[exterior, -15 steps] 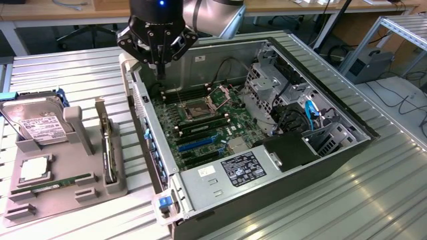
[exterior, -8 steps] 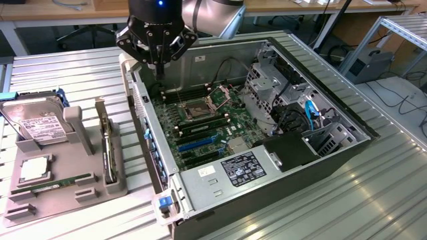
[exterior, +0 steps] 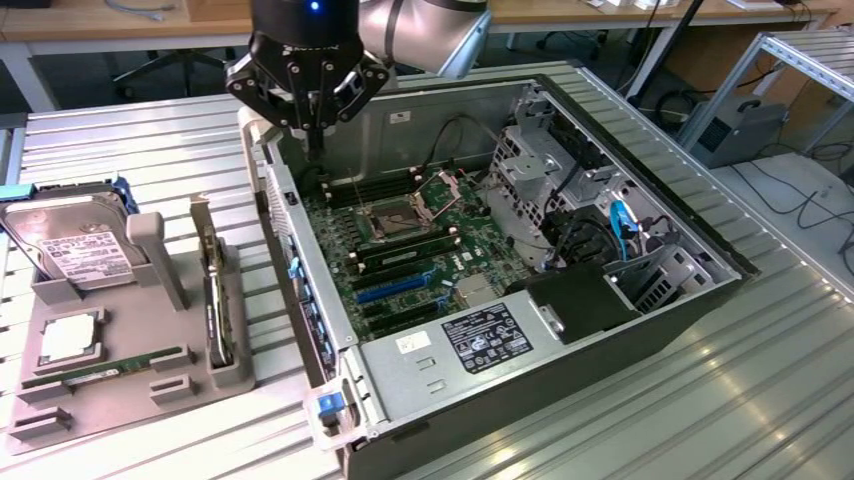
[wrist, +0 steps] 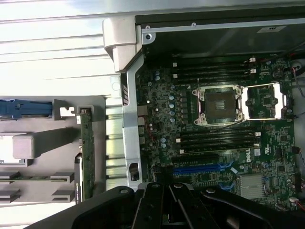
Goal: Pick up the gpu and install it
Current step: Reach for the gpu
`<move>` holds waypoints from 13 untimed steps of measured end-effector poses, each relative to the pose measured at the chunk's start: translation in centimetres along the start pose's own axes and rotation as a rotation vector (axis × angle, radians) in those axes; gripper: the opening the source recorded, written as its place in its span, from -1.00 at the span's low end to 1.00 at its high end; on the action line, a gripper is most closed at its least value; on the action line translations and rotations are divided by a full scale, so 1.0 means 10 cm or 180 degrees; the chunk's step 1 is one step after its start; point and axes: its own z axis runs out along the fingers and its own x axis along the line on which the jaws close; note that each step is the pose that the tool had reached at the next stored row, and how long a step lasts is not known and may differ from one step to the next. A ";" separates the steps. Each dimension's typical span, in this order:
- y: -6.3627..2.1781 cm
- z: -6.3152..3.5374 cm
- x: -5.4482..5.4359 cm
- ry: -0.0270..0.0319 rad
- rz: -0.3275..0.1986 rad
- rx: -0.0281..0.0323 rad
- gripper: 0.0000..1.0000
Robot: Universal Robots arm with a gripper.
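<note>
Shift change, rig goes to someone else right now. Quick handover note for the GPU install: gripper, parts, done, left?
Gripper: shut, empty, hanging above the open PC case, near its wall on the holder's side.
GPU: standing on edge in the grey holder at the exterior view's left, beside the case, untouched.
Done: nothing that shows; the blue slot on the motherboard carries no card.
Left: pick-up and install, both not yet done.

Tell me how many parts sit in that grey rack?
4: drive standing farthest, silver chip flat nearer, green memory stick nearest, gpu on edge toward the case. Others may be hidden.
</note>
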 end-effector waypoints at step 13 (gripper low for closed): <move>-0.004 -0.001 0.05 0.0000 0.0000 0.0000 -0.79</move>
